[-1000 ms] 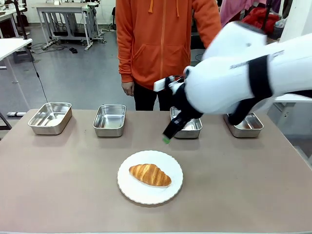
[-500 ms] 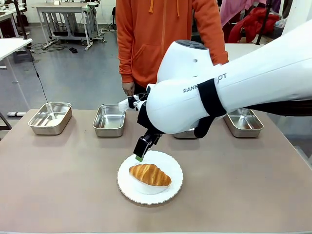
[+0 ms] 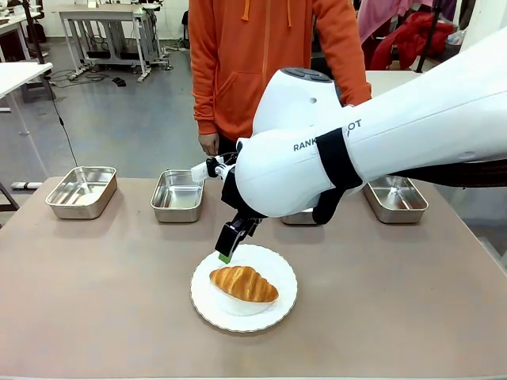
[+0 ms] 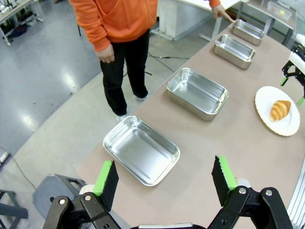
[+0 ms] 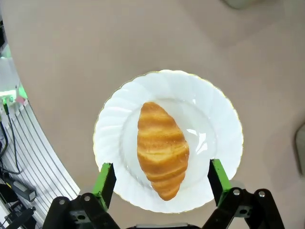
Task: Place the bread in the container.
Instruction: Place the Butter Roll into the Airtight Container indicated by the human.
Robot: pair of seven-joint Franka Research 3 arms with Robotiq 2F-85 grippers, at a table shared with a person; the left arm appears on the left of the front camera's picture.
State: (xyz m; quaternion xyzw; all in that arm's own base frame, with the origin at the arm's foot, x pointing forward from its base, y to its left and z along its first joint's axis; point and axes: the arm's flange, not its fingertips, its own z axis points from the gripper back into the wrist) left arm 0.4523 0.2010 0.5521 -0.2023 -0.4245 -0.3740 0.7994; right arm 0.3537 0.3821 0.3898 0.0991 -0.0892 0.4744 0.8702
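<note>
The bread (image 3: 244, 283), a golden-brown croissant, lies on a round white plate (image 3: 279, 307) at the table's near middle. My right gripper (image 3: 228, 248) hangs open just above the plate's far-left rim. In the right wrist view its green fingertips (image 5: 106, 177) stand either side of the bread (image 5: 162, 148), a little above it, holding nothing. The container is one of several alike steel trays (image 3: 177, 195) in a row along the far side; I cannot tell which. My left gripper (image 4: 164, 177) is open and empty, held high off the table's left end, short of the nearest tray.
A person in an orange hoodie (image 3: 261, 55) stands at the far edge. My right arm (image 3: 380, 134) spans the right half of the table and covers most of the third tray (image 3: 301, 217). The plate (image 4: 277, 110) lies apart from the trays.
My right arm has swung left from over the third tray to above the plate's far-left rim. Over the last half second it has hardly moved. The bread has stayed put.
</note>
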